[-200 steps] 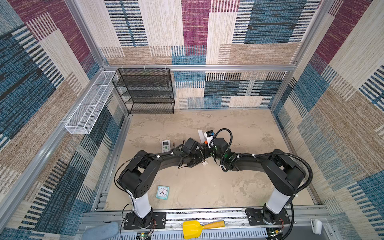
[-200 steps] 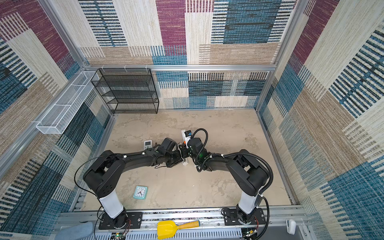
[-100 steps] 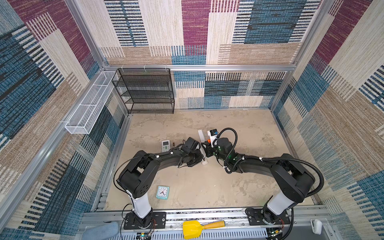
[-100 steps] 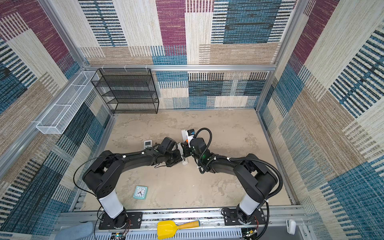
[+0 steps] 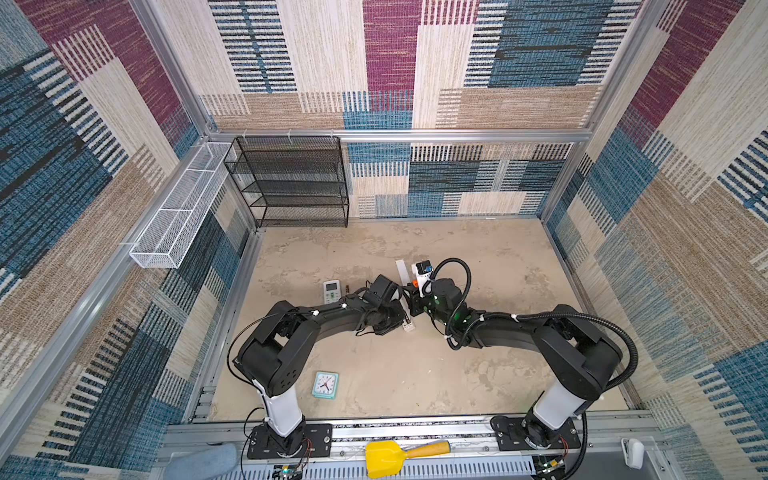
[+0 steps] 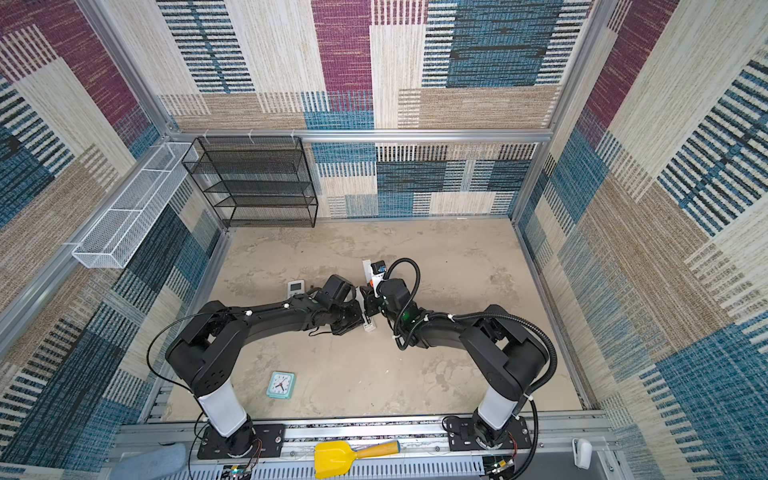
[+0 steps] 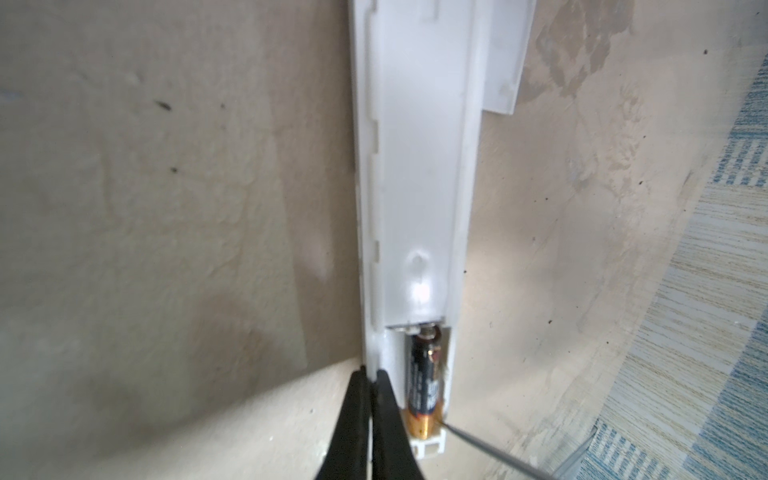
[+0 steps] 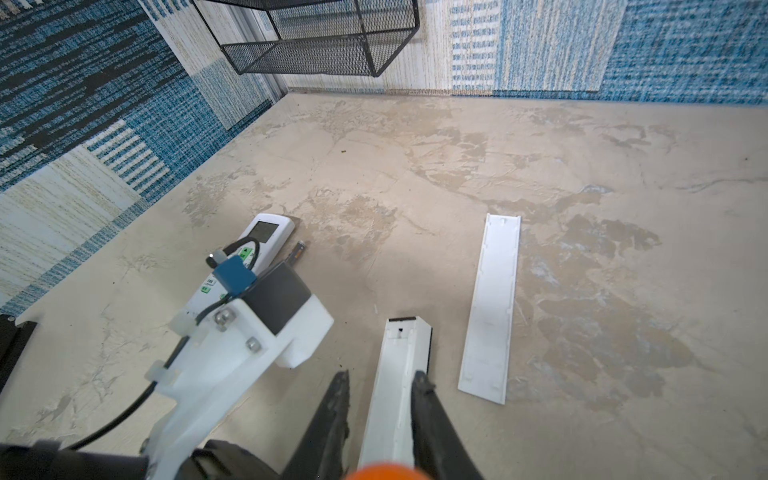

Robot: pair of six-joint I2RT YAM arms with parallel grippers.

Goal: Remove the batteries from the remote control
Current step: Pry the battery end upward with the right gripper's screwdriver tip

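The long white remote control (image 7: 415,187) lies back up with its compartment uncovered. One dark battery (image 7: 424,378) with a golden end sits in the slot. A thin metal screwdriver tip (image 7: 478,442) touches that golden end. My left gripper (image 7: 370,372) is shut on the remote's side wall beside the battery. My right gripper (image 8: 380,380) hovers over the remote (image 8: 399,386), shut on the orange screwdriver handle (image 8: 382,471). In both top views the two grippers meet over the remote's end (image 5: 408,327) (image 6: 368,326). Another dark battery (image 8: 297,253) lies loose on the floor.
The remote's white cover (image 8: 490,307) lies beside it. A second white remote with a display (image 8: 266,237) sits by the loose battery. A teal clock (image 5: 325,385) is near the front left. A black wire rack (image 5: 291,183) and a white basket (image 5: 178,208) stand at the back left.
My right arm has shifted slightly, its wrist moving a little to the right. The left arm and the remote have stayed put.
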